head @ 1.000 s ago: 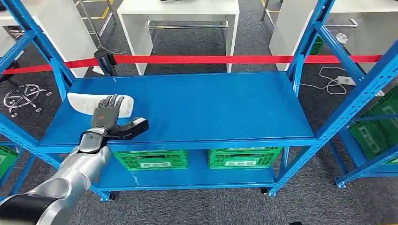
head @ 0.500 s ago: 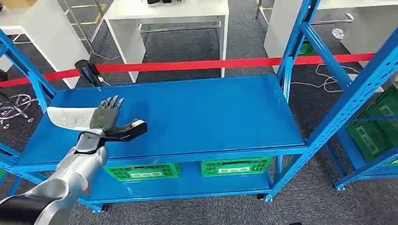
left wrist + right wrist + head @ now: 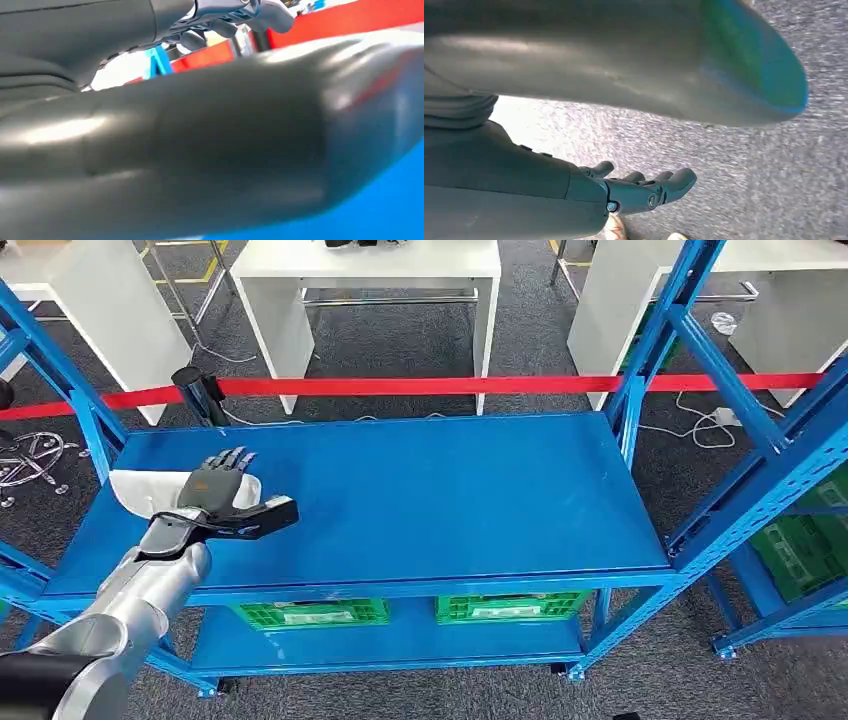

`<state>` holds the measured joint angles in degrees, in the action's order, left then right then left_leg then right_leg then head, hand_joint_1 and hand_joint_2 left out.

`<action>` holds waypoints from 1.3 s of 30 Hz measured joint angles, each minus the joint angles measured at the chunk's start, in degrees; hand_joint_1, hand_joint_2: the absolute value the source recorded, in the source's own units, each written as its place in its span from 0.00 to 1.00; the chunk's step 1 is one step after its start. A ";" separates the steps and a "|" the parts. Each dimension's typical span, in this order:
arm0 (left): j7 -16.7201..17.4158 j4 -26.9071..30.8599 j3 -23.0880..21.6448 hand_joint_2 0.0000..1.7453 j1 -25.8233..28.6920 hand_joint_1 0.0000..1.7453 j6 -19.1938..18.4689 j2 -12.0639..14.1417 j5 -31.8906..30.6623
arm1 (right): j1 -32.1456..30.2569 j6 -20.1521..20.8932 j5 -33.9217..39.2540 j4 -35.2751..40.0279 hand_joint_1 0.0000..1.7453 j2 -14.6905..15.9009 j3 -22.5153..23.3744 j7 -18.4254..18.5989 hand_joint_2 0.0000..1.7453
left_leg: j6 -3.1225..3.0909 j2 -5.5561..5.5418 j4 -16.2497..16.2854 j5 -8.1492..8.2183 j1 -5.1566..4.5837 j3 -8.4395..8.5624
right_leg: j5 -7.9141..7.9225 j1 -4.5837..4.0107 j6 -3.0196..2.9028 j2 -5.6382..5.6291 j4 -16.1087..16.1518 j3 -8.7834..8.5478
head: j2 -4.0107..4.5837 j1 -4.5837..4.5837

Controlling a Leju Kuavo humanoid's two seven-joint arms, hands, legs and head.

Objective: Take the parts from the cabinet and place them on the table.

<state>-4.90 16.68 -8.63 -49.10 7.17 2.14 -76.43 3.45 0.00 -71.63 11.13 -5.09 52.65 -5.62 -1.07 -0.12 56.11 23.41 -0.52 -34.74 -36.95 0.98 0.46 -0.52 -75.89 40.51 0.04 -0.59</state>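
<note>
As the view shifted, the left robot hand [image 3: 222, 495] stays over the white part [image 3: 135, 488].

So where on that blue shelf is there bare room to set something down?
Most of the blue shelf top is bare, from the left hand across to the right-hand upright and from front edge to back. The crowded spot is the left end, where the white part lies under the hand.

bare blue shelf [image 3: 430, 490], uprights [image 3: 655, 345] flanking
</note>
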 joint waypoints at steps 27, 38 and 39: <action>-11.54 1.14 1.66 0.00 -3.34 0.00 -8.63 2.43 3.78 | 0.15 0.55 0.37 0.00 0.00 0.46 1.75 0.07 0.00 | 1.93 -0.51 1.83 2.15 0.69 0.69 | 11.09 0.69 -1.33 0.19 18.06 -6.32 | 0.00 0.50; -16.61 0.98 1.62 0.00 -4.89 0.00 -14.38 3.91 6.38 | 0.11 0.57 0.44 0.00 0.00 0.46 2.58 0.09 0.00 | 1.67 -0.45 1.90 2.05 0.60 0.46 | 11.37 0.81 0.59 0.16 18.41 -6.22 | 0.00 0.52; -17.61 1.01 1.64 0.00 -4.89 0.00 -14.38 4.07 7.23 | 0.12 0.57 0.61 0.00 0.00 0.46 2.64 0.09 0.00 | 1.68 -0.46 1.90 2.05 0.61 0.46 | 11.34 0.80 0.63 0.16 18.36 -6.20 | 0.00 0.52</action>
<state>-22.51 17.68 -6.99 -53.99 -7.21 6.21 -69.21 3.56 0.57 -71.01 11.13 -4.63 55.30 -5.53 0.60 -0.58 58.01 25.46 0.09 -34.28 -25.61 1.79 1.09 -0.36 -57.53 34.31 0.04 -0.07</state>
